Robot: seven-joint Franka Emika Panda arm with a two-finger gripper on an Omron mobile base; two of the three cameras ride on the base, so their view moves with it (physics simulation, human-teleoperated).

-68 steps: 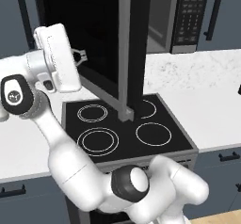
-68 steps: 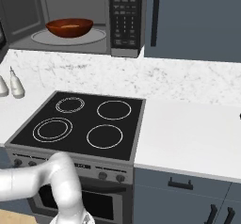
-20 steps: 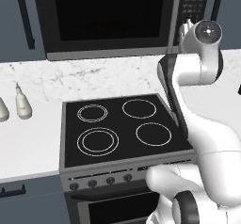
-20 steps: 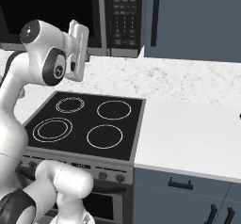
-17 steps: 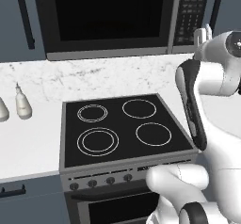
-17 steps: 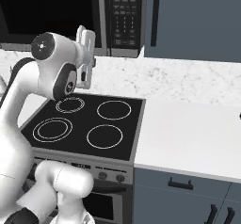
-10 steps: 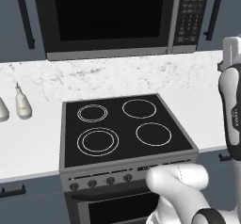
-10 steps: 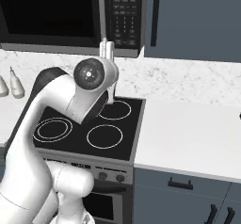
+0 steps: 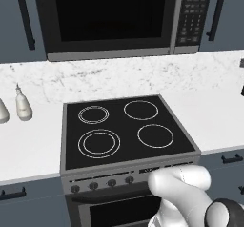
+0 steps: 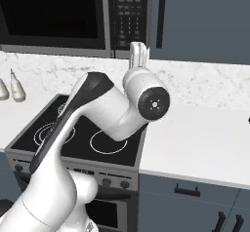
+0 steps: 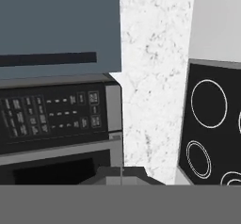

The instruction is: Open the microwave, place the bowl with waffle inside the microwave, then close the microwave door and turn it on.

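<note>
A kitchen: microwave (image 9: 109,18), stove (image 9: 125,130), marble counter (image 9: 209,102), grey cabinets (image 10: 200,21)

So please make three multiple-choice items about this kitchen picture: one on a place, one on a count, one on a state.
1. Where is the microwave relative to the stove?
A. above it
B. left of it on the counter
C. below it

2. How many ring burners does the stove have?
A. two
B. four
C. six

3. What is the state of the microwave door?
A. swung wide open
B. removed
C. shut

Answers:
1. A, the left base view shows it mounted over the stove, with the keypad at its right end.
2. B, four white rings mark the black top.
3. C, the door lies flush with the front.
</note>
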